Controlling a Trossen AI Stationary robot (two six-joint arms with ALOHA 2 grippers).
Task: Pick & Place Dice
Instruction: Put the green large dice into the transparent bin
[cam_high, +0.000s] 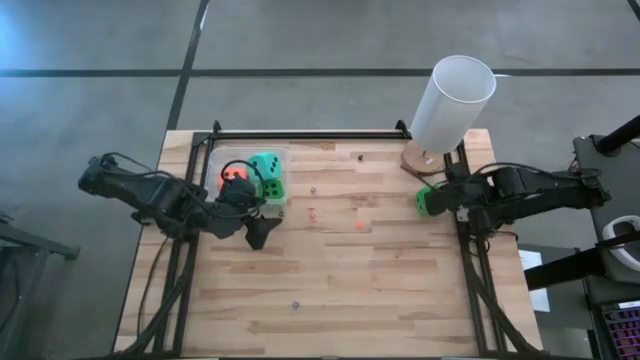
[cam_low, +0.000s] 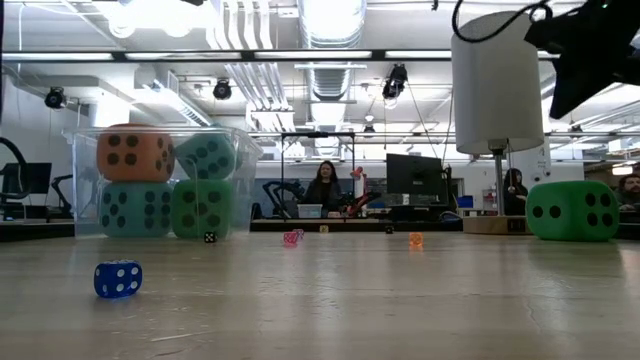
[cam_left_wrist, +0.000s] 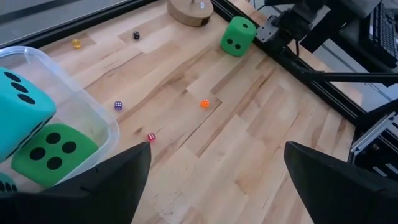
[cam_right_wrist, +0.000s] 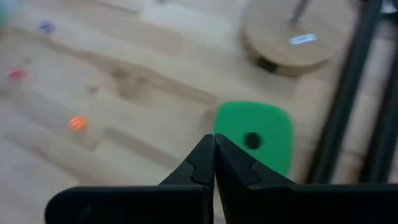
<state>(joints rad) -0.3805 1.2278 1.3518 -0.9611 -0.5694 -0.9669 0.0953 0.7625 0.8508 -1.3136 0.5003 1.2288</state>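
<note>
Inside the clear plastic tub (cam_high: 218, 160) near the tabletop's (cam_high: 330, 280) far left corner sit four large dice: an orange die (cam_high: 234, 176) stacked on a teal die (cam_low: 136, 208), and a second teal die (cam_high: 265, 164) on top of a green die (cam_high: 273, 189). From the low view they form two columns behind the tub's transparent wall, pips facing forward. A fifth, loose green die (cam_high: 427, 200) rests on the wood at the right edge, just beside the round wooden base (cam_high: 421, 158) of the tall white cylinder (cam_high: 452, 103).

Well above that loose die hangs the right pincer (cam_right_wrist: 214, 144), its fingers pressed together with nothing between them; in the right wrist view the tips appear in front of the die's face. The left pincer (cam_high: 256, 232) hovers just beside the tub's near corner, its two dark fingers (cam_left_wrist: 109, 183) spread wide and empty.

Scattered over the middle of the tabletop are much smaller dice: a tiny orange die (cam_left_wrist: 204, 103), a tiny red die (cam_left_wrist: 151, 137), a tiny purple die (cam_left_wrist: 118, 105), a black one (cam_left_wrist: 136, 35), and a blue translucent die (cam_low: 118, 279) nearest the low camera.

Beyond the tabletop, a seated person (cam_low: 326, 188) and monitors (cam_low: 416, 175) show in the room.
</note>
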